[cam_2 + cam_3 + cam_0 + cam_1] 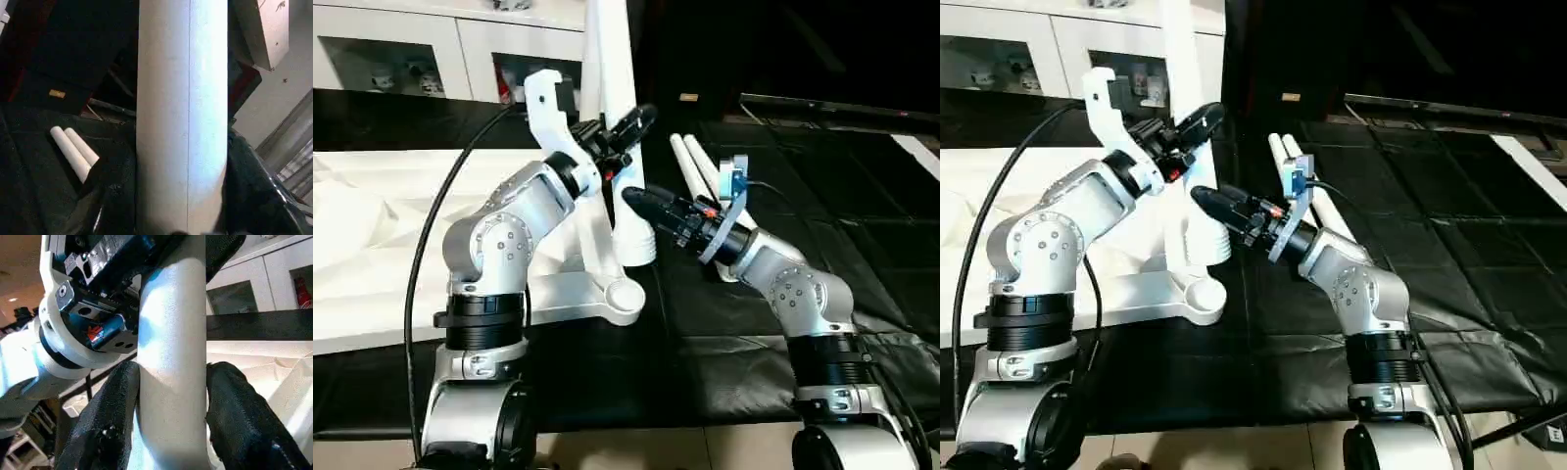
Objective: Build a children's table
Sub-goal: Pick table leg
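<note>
One white table leg (607, 59) stands upright, and both grippers hold it. My left gripper (628, 127) is shut on the leg high up. My right gripper (636, 199) is shut on it lower down, with its black fingers (107, 416) pressed on either side of the leg (171, 357). The leg's ribbed lower end (634, 245) sits just behind the round corner socket (625, 294) of the white table top (558, 289), which lies flat behind my left arm. I cannot tell whether that end touches the socket. Two more legs (695, 162) lie side by side on the black mat.
A white cabinet with glass doors (391, 59) runs along the back. The white table top covers the black matting to the left. Black matting (822, 196) spreads to the right. A black cable (431, 235) loops beside my left arm.
</note>
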